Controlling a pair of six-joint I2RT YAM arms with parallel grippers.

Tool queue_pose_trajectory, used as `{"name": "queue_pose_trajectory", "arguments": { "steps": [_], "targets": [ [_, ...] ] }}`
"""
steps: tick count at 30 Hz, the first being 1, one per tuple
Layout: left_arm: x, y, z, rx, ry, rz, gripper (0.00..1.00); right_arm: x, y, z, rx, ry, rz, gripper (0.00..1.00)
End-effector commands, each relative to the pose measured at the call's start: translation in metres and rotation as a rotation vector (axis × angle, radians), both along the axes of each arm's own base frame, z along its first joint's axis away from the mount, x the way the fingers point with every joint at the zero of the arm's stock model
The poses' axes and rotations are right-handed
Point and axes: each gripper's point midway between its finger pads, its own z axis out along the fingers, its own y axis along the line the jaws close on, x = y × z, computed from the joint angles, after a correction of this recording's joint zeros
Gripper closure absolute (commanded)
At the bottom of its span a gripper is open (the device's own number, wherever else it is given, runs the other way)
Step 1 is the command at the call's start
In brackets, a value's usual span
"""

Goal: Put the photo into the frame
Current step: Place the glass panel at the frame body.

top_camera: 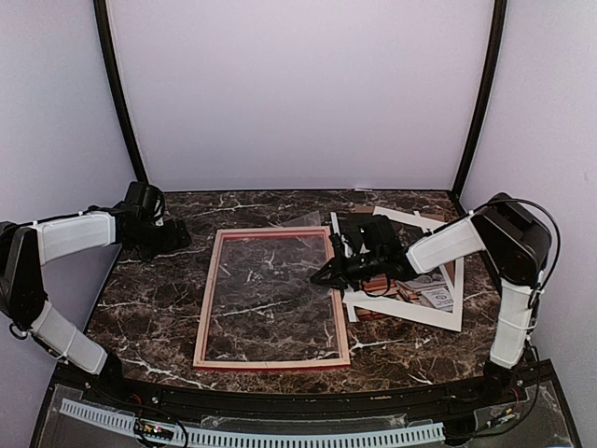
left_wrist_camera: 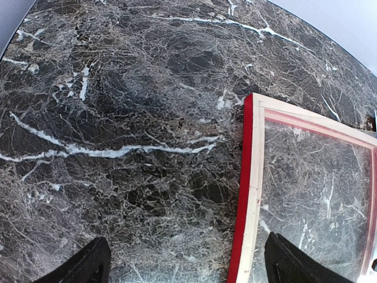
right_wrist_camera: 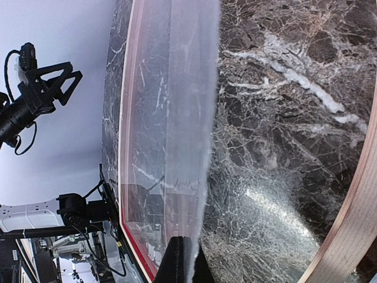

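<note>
Marble-look dark table top (top_camera: 149, 299) with white veins is seen under everything. Flat at its centre the frame (top_camera: 270, 362) is laid pale wood side up, red showing along its outer and inner edges (left_wrist_camera: 246, 194). Just right of it, a white cardboard mat (top_camera: 403, 315) is laid askew, partly hidden by the right arm. A clear sheet (right_wrist_camera: 177, 118) is seen over the frame's opening, with marble visible through it. A photo (top_camera: 437, 297) is partly seen inside the mat's opening, well apart from the frame's interior. The right gripper (top_camera: 323, 276) is reached over the frame's right rail, its fingers (right_wrist_camera: 179, 262) pressed together on the clear sheet's edge. The left gripper (top_camera: 173, 237) is held at the table's far left, over bare marble near the frame's far-left corner, fingers (left_wrist_camera: 88, 265) spread wide with nothing between them.
</note>
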Motion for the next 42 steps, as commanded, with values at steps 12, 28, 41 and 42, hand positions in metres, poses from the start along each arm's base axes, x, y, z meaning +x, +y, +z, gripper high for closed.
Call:
{"name": "queue_pose_trajectory", "arguments": {
  "steps": [12, 28, 41, 42],
  "targets": [
    [0.001, -0.003, 0.002, 0.001, -0.008, -0.013, 0.06, 0.003, -0.002, 0.015, 0.012, -0.044, -0.018, 1.0],
    [0.0, -0.004, 0.0, 0.001, -0.004, -0.014, 0.06, -0.003, 0.001, 0.01, 0.005, -0.018, -0.013, 1.0],
    [-0.001, -0.004, -0.001, 0.002, -0.001, -0.014, 0.06, -0.006, 0.004, 0.004, -0.012, 0.014, -0.001, 1.0],
    [-0.001, -0.004, -0.001, 0.002, -0.002, -0.015, 0.06, -0.006, 0.005, 0.004, -0.012, 0.017, 0.001, 1.0]
  ]
}}
